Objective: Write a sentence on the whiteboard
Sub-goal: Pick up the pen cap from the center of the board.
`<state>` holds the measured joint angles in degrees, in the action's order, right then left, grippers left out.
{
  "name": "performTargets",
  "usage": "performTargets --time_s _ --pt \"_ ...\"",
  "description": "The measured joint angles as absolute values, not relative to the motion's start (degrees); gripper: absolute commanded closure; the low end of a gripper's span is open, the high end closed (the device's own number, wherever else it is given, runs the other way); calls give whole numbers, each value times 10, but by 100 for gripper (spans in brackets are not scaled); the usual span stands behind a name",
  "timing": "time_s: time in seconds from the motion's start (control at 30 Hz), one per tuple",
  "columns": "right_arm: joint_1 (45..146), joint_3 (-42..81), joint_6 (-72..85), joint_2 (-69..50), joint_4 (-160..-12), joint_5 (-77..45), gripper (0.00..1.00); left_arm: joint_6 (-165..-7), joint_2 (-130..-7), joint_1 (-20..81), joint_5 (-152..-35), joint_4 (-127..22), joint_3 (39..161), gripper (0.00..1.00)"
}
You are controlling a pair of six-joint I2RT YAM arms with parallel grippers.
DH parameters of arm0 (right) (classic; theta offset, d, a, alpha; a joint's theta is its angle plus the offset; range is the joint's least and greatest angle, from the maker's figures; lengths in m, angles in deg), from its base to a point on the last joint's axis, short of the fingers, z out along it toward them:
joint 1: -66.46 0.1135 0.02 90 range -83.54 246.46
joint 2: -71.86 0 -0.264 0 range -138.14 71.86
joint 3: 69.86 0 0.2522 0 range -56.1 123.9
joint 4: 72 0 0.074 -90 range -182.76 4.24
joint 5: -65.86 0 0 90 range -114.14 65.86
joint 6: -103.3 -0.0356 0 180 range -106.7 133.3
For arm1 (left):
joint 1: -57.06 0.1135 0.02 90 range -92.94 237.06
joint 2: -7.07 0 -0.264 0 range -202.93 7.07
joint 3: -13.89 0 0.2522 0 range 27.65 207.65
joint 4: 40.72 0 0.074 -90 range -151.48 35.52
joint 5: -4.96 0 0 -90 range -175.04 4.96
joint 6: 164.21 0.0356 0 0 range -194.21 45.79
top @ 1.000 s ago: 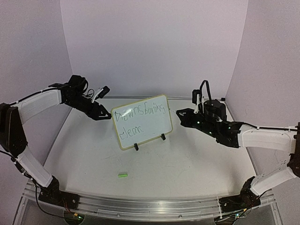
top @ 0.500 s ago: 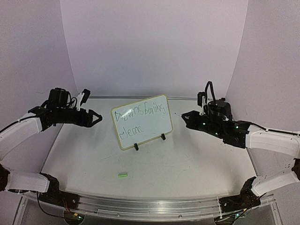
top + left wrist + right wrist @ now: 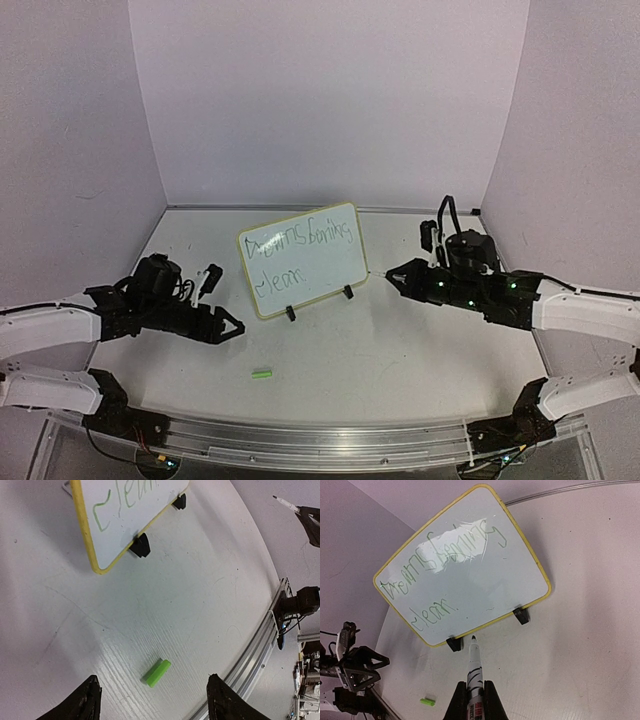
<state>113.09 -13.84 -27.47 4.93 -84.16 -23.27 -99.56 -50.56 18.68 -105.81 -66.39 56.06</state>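
Note:
The whiteboard (image 3: 322, 272) stands tilted on two black feet at mid-table, with the green two-line sentence (image 3: 298, 245) on it. It also shows in the right wrist view (image 3: 485, 585) and partly in the left wrist view (image 3: 125, 530). My right gripper (image 3: 397, 275) is shut on a white marker (image 3: 473, 662). The marker's tip is just off the board's lower right edge, near a foot. My left gripper (image 3: 236, 328) is open and empty, low over the table left of the board. A green marker cap (image 3: 158, 672) lies between its fingers and ahead of them.
The green cap (image 3: 262, 374) lies on the table in front of the board. An aluminium rail (image 3: 300, 438) runs along the near edge. Lilac walls close in the back and both sides. The left gripper shows in the right wrist view (image 3: 357, 667).
My left arm swung away from the board's left edge, down and toward the near side, and now points at the cap. My right gripper dropped slightly with the marker.

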Motion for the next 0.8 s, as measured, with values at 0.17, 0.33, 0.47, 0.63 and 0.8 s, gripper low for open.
performTargets --time_s 0.17,0.33,0.47,0.63,0.8 --pt "1143 -141 -286 49 -842 -221 100 -984 -538 124 -1037 -665 561 32" --pt "1145 -141 -290 48 -842 -219 100 -962 -595 68 -1005 -670 566 33" --pt "1145 -141 -292 48 -842 -219 100 -946 -639 41 -989 -666 574 36" --pt "1145 -147 -296 48 -841 -219 100 -929 -674 37 -982 -653 576 52" --pt "1145 -155 -299 48 -841 -219 100 -905 -699 35 -984 -649 586 55"
